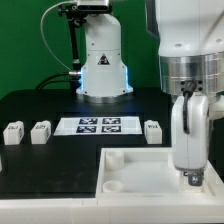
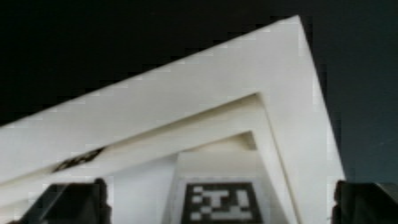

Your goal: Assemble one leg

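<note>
In the exterior view, three white legs stand on the black table: two at the exterior view's left [image 1: 12, 133] [image 1: 40, 131] and one further right [image 1: 153, 132]. My gripper [image 1: 190, 178] hangs low over the right part of the large white tray-like part [image 1: 130, 172]. In the wrist view my gripper [image 2: 217, 206] is open, its dark fingers [image 2: 71, 204] wide apart. Between them sits a small white block with a black-and-white tag [image 2: 217, 202], probably the fourth leg, with a gap on each side. It rests on the white tray-like part [image 2: 214, 90].
The marker board [image 1: 98, 125] lies behind the tray-like part, between the legs. The robot's white base [image 1: 100, 60] stands at the back centre. The tray-like part has round sockets at its corners [image 1: 114, 158].
</note>
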Controlling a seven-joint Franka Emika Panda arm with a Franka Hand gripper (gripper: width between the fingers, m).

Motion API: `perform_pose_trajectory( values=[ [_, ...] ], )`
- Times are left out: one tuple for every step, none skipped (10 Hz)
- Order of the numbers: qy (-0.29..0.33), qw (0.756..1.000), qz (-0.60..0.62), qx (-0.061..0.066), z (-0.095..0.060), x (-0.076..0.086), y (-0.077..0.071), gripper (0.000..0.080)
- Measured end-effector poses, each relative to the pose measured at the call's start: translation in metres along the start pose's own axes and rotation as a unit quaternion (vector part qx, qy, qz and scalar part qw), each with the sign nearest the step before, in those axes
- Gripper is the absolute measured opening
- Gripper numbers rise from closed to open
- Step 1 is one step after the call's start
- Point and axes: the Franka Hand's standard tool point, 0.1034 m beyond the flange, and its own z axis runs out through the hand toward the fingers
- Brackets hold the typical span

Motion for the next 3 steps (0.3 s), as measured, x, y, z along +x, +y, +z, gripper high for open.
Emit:
perform_pose_trajectory(
  values=[
    [-0.010,1.000,-0.005,0.007,-0.0189,-0.0100,0.0033,0.0646],
    [-0.014,1.000,-0.005,0.009,-0.0258,-0.0142,0.0043,0.0646],
    [-0.011,1.000,-0.008,0.001,-0.0213,-0.0162,0.0077,0.0646]
  ],
)
